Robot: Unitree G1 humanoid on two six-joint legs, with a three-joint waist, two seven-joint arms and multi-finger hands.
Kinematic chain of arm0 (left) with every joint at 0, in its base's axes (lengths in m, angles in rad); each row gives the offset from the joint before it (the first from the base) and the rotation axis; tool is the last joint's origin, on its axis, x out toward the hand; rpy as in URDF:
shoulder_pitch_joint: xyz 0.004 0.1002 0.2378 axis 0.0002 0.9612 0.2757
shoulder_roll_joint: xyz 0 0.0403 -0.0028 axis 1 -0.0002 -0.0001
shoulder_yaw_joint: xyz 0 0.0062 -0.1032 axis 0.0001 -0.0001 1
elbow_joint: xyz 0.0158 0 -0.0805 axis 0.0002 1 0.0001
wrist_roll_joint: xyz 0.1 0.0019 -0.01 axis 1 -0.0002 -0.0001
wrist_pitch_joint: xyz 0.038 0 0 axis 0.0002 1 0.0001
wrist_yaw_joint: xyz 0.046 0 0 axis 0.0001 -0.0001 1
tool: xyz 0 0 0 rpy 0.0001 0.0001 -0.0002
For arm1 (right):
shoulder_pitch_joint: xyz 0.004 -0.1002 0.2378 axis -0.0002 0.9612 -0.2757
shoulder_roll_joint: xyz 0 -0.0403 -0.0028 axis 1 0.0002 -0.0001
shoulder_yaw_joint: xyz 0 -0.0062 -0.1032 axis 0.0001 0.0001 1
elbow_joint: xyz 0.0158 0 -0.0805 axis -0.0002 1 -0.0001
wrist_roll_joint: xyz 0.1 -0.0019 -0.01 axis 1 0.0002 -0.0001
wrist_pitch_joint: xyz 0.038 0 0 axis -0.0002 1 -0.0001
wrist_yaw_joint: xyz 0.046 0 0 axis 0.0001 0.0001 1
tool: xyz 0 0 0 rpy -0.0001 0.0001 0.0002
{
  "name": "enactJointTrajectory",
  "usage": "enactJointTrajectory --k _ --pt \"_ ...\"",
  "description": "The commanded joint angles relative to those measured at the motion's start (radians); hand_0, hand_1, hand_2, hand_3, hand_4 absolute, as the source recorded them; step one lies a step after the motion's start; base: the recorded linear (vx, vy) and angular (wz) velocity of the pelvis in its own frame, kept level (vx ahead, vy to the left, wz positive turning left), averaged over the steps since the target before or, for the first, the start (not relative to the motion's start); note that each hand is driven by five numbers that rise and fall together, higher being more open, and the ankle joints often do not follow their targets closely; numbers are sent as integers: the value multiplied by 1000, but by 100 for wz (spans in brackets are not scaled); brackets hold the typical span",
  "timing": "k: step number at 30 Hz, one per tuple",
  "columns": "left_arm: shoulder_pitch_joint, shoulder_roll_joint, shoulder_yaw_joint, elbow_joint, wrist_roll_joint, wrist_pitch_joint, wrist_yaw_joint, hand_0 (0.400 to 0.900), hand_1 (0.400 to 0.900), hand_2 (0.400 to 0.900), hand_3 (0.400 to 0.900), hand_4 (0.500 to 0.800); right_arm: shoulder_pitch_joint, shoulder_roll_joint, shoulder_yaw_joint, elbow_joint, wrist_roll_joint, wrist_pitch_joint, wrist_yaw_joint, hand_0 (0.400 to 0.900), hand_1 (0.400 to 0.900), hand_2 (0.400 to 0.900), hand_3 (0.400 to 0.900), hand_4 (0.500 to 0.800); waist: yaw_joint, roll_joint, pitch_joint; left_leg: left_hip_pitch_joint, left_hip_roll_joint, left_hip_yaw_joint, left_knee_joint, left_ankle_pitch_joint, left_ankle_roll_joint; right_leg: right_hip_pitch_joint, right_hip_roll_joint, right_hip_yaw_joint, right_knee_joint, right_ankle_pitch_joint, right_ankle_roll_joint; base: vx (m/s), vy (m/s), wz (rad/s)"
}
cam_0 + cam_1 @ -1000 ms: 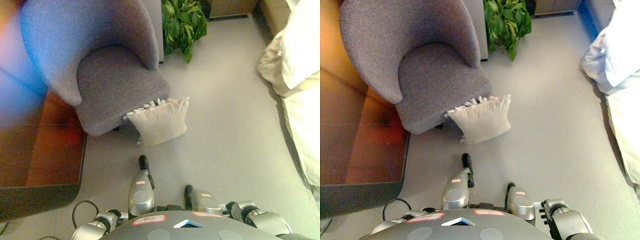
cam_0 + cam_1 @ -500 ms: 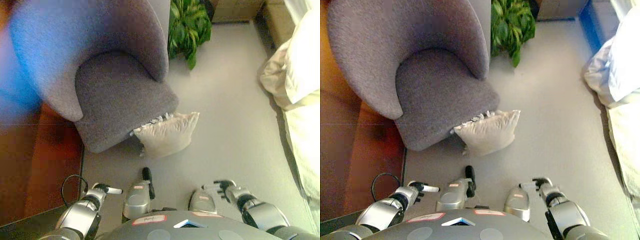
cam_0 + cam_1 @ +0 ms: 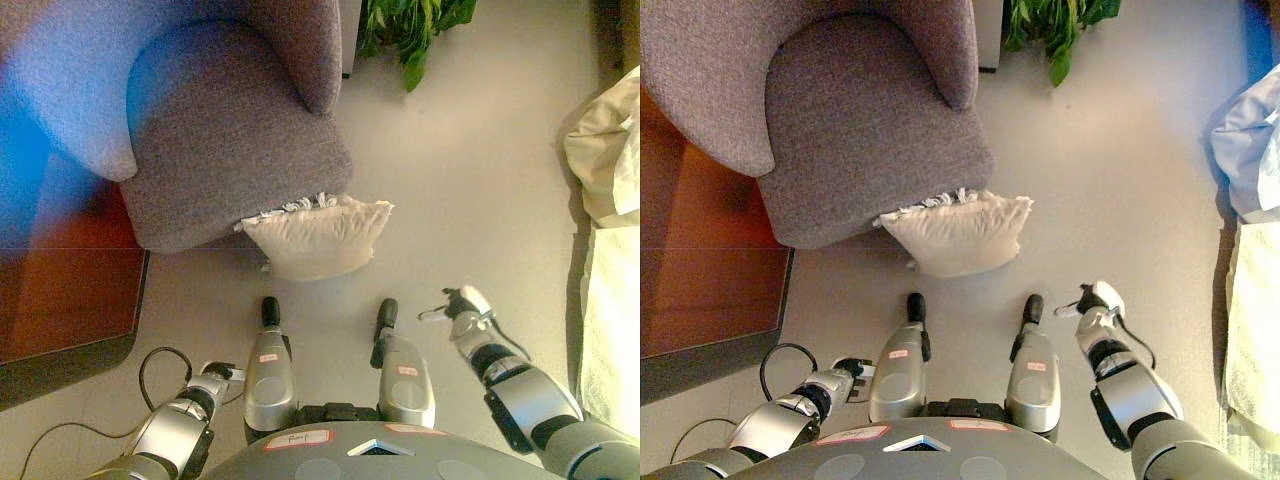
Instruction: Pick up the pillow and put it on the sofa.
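I see the cream pillow on the floor leaning against the grey sofa front edge, right robot hand grasping nothing, how open I cannot tell, left robot hand low, fingers open.

**Hidden / cropped / unclear**

Sofa: back and left side cut by the top and left edges. Pillow: fringed top edge is tucked against the seat front; can't tell if it goes underneath. Plant: only the lower leaves are in frame. Bedding is cropped at the right edge. Left robot hand: small, but in view, fingers open. Right robot hand: fingers too small to tell.
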Motion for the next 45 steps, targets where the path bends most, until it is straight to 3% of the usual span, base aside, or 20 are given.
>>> enactJointTrajectory --k 1,10,15,21,29,45 --pt "-75 64 -41 41 -7 31 -16 900 900 900 900 800 -114 -32 35 -3 -88 25 -92 900 900 900 900 800 43 -4 35 -51 -49 -41 54 -36 47 -46 -136 45 44 27 74 12 -6 11" --pt "-184 58 -68 33 -124 102 -3 900 900 900 900 800 -380 -147 139 -28 -267 75 -45 900 900 900 900 800 70 25 103 -125 -78 -60 9 7 50 -130 -135 38 81 13 79 -19 5 8" --pt "-234 36 -75 31 -175 155 22 900 900 900 900 800 -524 -179 204 -32 -287 99 65 900 900 900 900 800 90 37 132 -173 -98 -60 -11 29 59 -177 -127 32 96 5 75 -9 19 10" --pt "-248 18 -78 20 -231 171 43 900 900 900 900 800 -631 -203 270 -54 -330 138 137 900 900 900 900 800 99 52 160 -225 -111 -60 13 32 68 -231 -123 36 130 -6 64 14 37 6" --pt "-241 7 -87 2 -287 160 55 900 900 900 900 800 -769 -246 348 -65 -425 182 221 900 900 900 900 800 117 98 192 -275 -128 -68 -8 62 71 -308 -109 45 199 -37 52 4 58 4" --pt "-178 -12 -96 -61 -364 133 56 900 900 900 900 800 -901 -287 427 -85 -484 149 302 900 900 900 900 800 140 189 197 -432 -159 -80 13 99 77 -511 -114 70 297 -55 38 -6 68 6"
